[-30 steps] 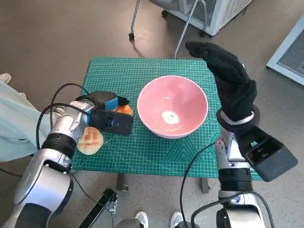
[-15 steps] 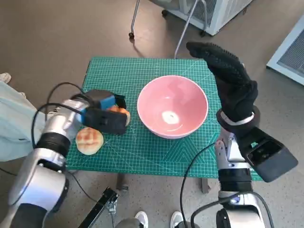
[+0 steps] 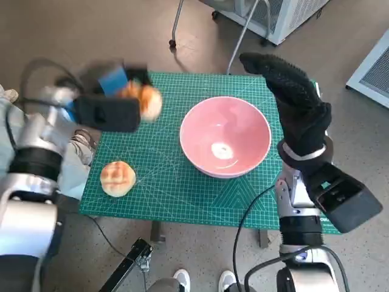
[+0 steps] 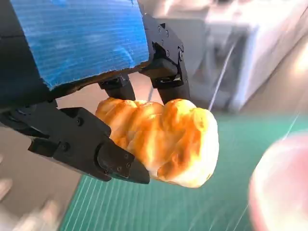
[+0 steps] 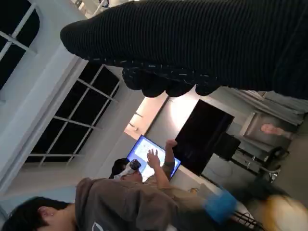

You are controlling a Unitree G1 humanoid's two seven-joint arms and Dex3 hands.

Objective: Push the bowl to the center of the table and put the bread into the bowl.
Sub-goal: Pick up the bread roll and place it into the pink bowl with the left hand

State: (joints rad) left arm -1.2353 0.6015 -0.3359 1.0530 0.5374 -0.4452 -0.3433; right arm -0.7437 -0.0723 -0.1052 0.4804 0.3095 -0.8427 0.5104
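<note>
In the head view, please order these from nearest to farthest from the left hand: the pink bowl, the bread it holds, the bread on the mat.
1. The held bread, in the left hand, above the mat's far left.
2. The pink bowl, mid-mat, and the bread on the mat, near left: too close to call.

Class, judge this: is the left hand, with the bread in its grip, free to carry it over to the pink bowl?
Probably yes. The left hand holds the bread lifted above the mat, and nothing stands between it and the open bowl; the right hand is raised off the bowl's right side.
</note>
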